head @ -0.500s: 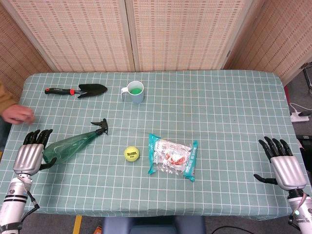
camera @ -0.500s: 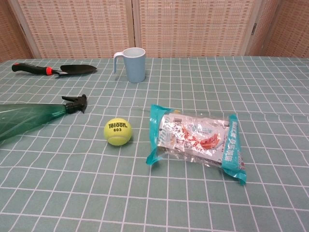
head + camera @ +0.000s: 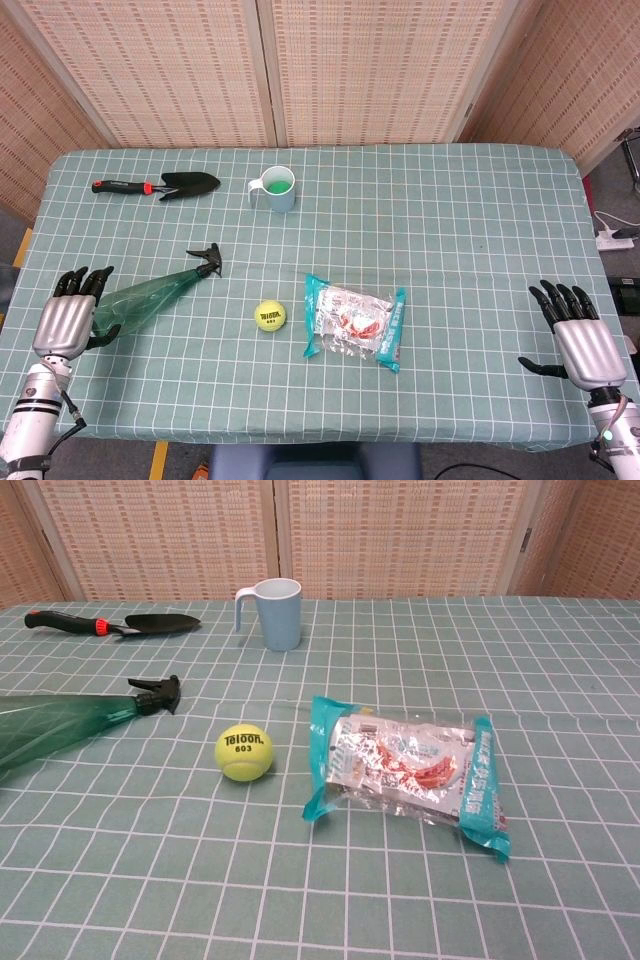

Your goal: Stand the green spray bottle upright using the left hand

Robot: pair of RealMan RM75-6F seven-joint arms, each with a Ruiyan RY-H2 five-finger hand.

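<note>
green spray bottle (image 3: 150,292) beside left hand (image 3: 66,320) (perhaps touching)

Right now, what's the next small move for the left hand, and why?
Probably close the left hand around the fat end of the green spray bottle. The bottle lies on its side with its black nozzle pointing toward the cup, and the hand sits at its base, fingers extended, with no plain grip yet.

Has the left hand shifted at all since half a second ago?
Yes, slightly. In the head view the left hand sits a little farther right and lower against the tablecloth grid, beside the base of the lying green spray bottle.
</note>
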